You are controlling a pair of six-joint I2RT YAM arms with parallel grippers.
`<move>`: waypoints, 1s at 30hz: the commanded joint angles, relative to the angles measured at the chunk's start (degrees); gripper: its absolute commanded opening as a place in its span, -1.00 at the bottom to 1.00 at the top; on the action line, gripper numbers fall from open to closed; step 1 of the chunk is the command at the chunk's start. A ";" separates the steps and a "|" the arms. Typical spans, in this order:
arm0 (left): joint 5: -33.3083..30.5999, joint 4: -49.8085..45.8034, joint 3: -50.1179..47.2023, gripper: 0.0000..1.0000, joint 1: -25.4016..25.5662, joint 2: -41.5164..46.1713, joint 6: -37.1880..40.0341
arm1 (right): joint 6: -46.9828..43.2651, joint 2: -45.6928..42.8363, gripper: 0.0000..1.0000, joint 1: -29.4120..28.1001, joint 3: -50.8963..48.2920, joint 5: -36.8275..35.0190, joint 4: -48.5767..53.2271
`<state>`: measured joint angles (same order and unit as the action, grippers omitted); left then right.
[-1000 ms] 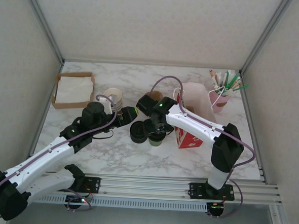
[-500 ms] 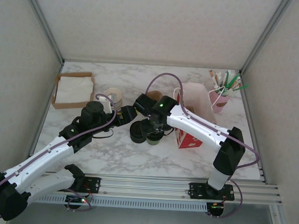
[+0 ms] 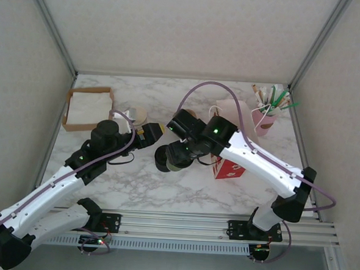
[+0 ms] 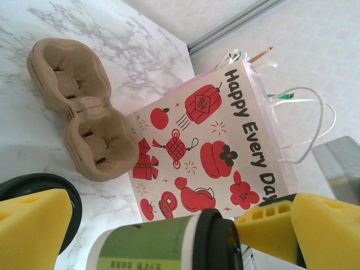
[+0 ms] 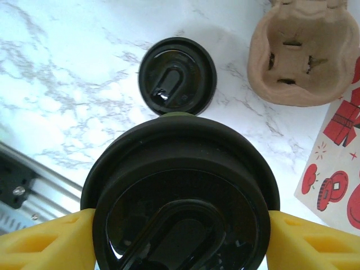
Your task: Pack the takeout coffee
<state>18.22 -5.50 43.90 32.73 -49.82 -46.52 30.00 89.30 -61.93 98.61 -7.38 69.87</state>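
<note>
**Marble tabletop: right gripper clamped on the lidded cup, left gripper spread beside it**

White-veined marble covers the table [image 3: 134, 184], and a metal rail [image 3: 180, 224] runs along its near edge where both arms are bolted. Near the middle, the right gripper [image 3: 182, 152] lifts the takeout coffee [image 3: 180, 164], held from above. In the right wrist view its yellow fingers [image 5: 45, 242] press against opposite sides of the round black lid, so the jaws stand just as wide as that lid. The cup's base is clear of the marble.

The left gripper [image 3: 151, 132] hovers near the cup on its left, not touching it. Its yellow fingers [image 4: 28, 228] are spread wide and grip nothing. Its camera shows the cup's green-banded side and dark lid ahead of the fingers.

A second, black cup with a black lid sits on the table just beside the cup, on its left. Beyond these lies a brown pulp cup carrier [image 4: 79, 118]. Next to it on the right stands a pink paper bag [image 4: 219, 146] with white cord handles, printed with red ornaments and the words "Happy Every Day".

Farther back on the left are a stack of cream-rimmed paper cups [image 3: 136, 115] and a cardboard tray of white napkins [image 3: 89, 108]. A pink cup of stirrers [image 3: 265, 116] stands in the far right corner.
</note>
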 commanded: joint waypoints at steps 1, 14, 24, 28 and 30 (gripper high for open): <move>-1.25 -1.24 2.00 0.99 -0.71 1.48 0.96 | -0.87 -2.90 0.42 -0.64 1.83 2.36 0.15; -1.76 -2.07 3.20 0.99 -0.67 1.92 1.16 | -2.30 -8.96 0.42 -0.65 8.87 2.72 4.07; -1.01 -1.93 4.31 0.99 -0.65 0.57 1.32 | -3.57 -10.92 0.40 -0.40 17.47 -3.27 7.81; -0.49 -1.42 4.79 0.99 -0.66 -0.40 1.43 | -4.29 -11.34 0.39 0.02 20.99 -5.81 8.58; -0.22 -1.11 4.88 0.99 -0.65 -0.85 1.43 | -4.58 -11.38 0.39 0.23 22.58 -7.00 9.01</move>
<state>17.15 -7.57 46.98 32.73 -50.22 -46.28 26.70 79.22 -62.02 118.37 -10.87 77.45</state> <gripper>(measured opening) 0.996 0.702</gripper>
